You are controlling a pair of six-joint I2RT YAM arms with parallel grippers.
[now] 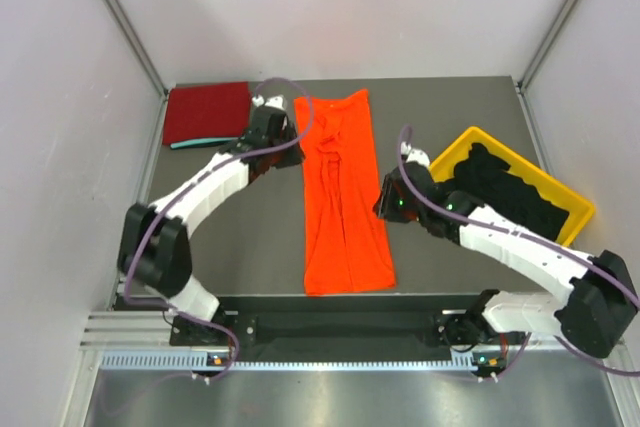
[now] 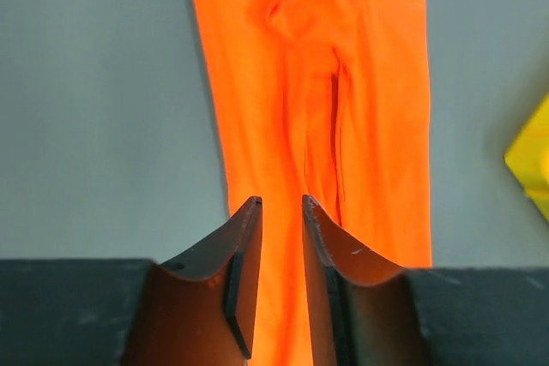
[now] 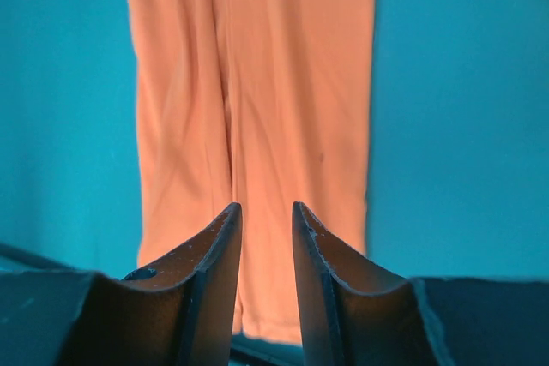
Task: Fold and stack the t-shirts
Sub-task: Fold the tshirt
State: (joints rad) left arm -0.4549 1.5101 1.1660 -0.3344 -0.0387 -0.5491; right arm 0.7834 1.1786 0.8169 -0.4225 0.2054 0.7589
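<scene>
A bright orange t-shirt [image 1: 342,197] lies as a long narrow strip down the middle of the table, rumpled at its far end. My left gripper [image 1: 288,145] hovers at its far left edge, and in the left wrist view its jaws [image 2: 281,201] are open over the orange cloth [image 2: 317,83], pinching nothing. My right gripper [image 1: 384,203] is by the strip's right edge, open [image 3: 266,206], with the shirt [image 3: 257,92] beyond it. A dark red t-shirt [image 1: 205,111] lies folded at the back left on a teal one [image 1: 192,144]. Black t-shirts [image 1: 510,192] fill the bin.
The yellow plastic bin [image 1: 468,139] stands at the right side of the table, tilted diagonally, and a corner of it [image 2: 532,165] shows in the left wrist view. Grey walls close in the table at left, back and right.
</scene>
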